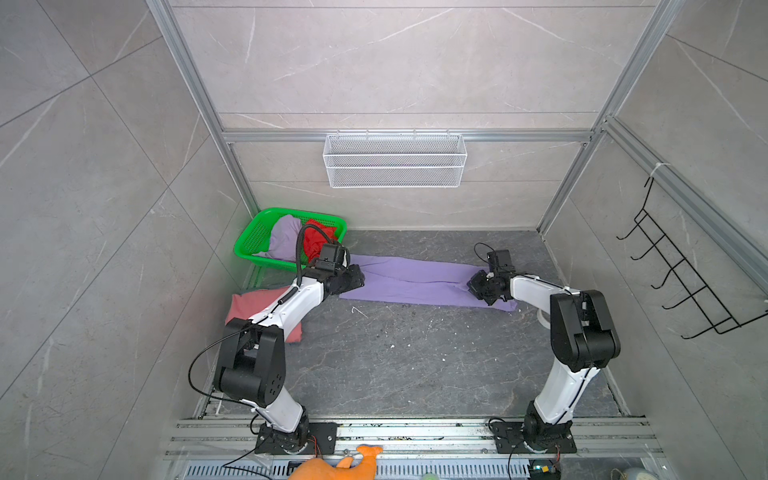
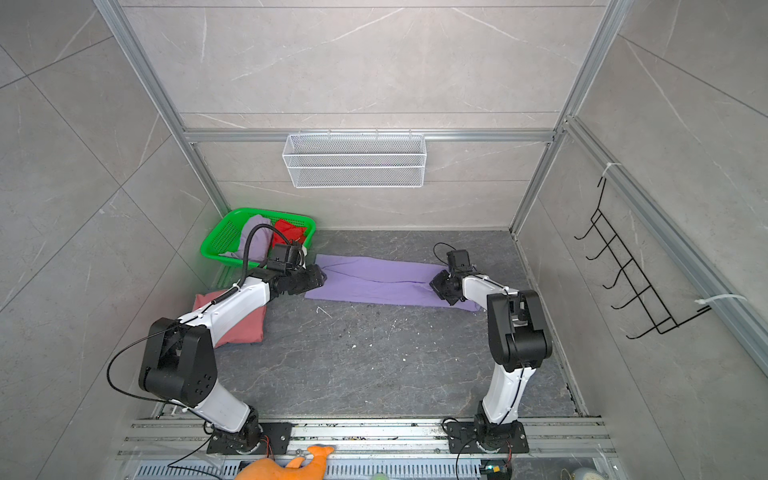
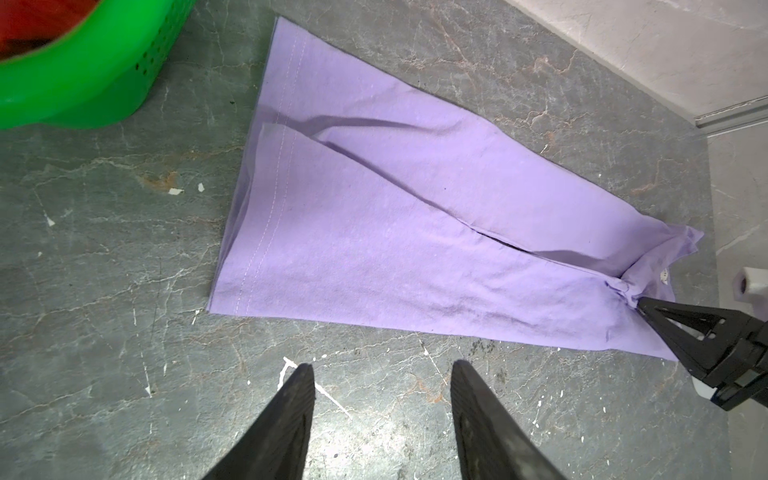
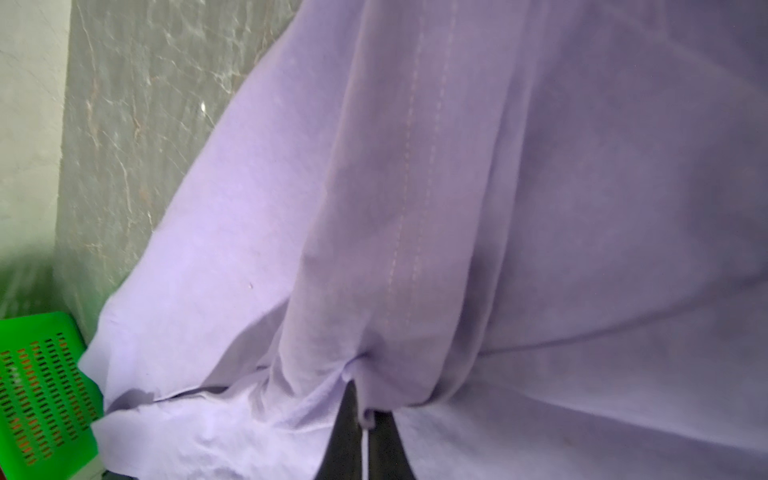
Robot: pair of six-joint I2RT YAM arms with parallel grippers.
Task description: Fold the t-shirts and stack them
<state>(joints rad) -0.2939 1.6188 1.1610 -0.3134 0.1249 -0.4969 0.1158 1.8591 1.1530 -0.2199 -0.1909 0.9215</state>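
A lavender t-shirt (image 1: 419, 280) (image 2: 382, 280) lies folded into a long strip across the back of the dark table. My right gripper (image 1: 473, 286) (image 4: 361, 399) is shut on a bunched fold at its right end, and the cloth puckers at the tips. My left gripper (image 1: 357, 278) (image 3: 382, 365) is open at the strip's left end, its fingers over bare table just short of the hem (image 3: 257, 232). A folded dusty-pink t-shirt (image 1: 253, 303) lies under the left arm. Another lavender t-shirt (image 1: 284, 239) and a red t-shirt (image 1: 318, 239) sit crumpled in the green basket (image 1: 251, 241).
The green basket stands in the back left corner, close to the strip's left end. A white wire basket (image 1: 395, 160) hangs on the back wall. A black hook rack (image 1: 685, 282) is on the right wall. An orange plush toy (image 1: 332, 465) lies at the front rail.
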